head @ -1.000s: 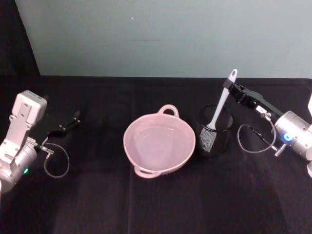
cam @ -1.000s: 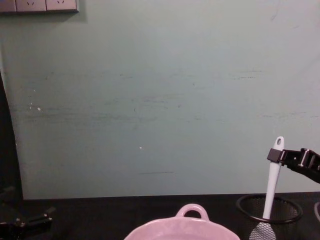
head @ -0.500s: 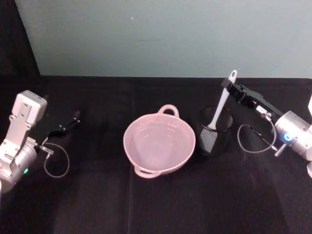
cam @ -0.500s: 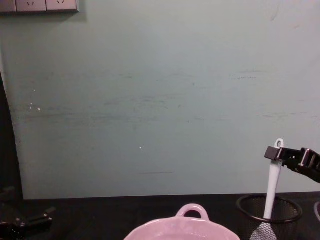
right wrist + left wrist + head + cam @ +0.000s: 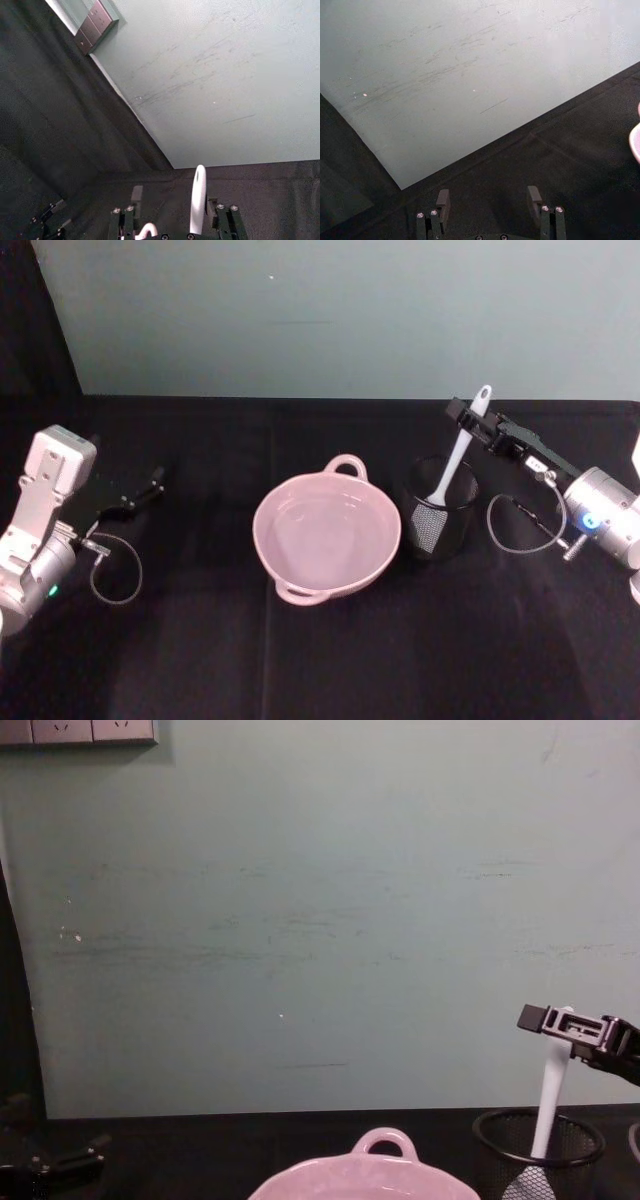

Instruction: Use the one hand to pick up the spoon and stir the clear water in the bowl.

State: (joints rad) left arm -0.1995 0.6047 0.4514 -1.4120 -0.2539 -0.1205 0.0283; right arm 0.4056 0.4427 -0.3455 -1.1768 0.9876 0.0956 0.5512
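**Right pincer spread around the spoon's upper handle**

Right pincer (image 5: 468, 416) reaches in from the robot's right, stretched out level above the wire-mesh cup (image 5: 439, 508), its two black fingers spread with the spoon (image 5: 456, 455) between them near the handle's top. In the right wrist view the white handle (image 5: 198, 200) rises in the gap close to one finger, with open space toward the other; whether it touches that finger cannot be told. In the chest view the pincer (image 5: 560, 1023) crosses the handle just under its tip.

The spoon stands tilted in the black mesh cup directly beneath the pincer, head down inside and the holed end up. Beside the cup, on the side away from the right arm, sits the pink bowl (image 5: 327, 531), its loop handle (image 5: 347, 466) turned toward the wall; the clear water (image 5: 325, 528) inside shows as faint glints. Both rest on the black surface (image 5: 300, 660), in front of a pale green wall (image 5: 330, 310).

Well off beyond the bowl, the left pincer (image 5: 143, 490) lies low near the surface with its fingers (image 5: 442, 199) apart, holding nothing.
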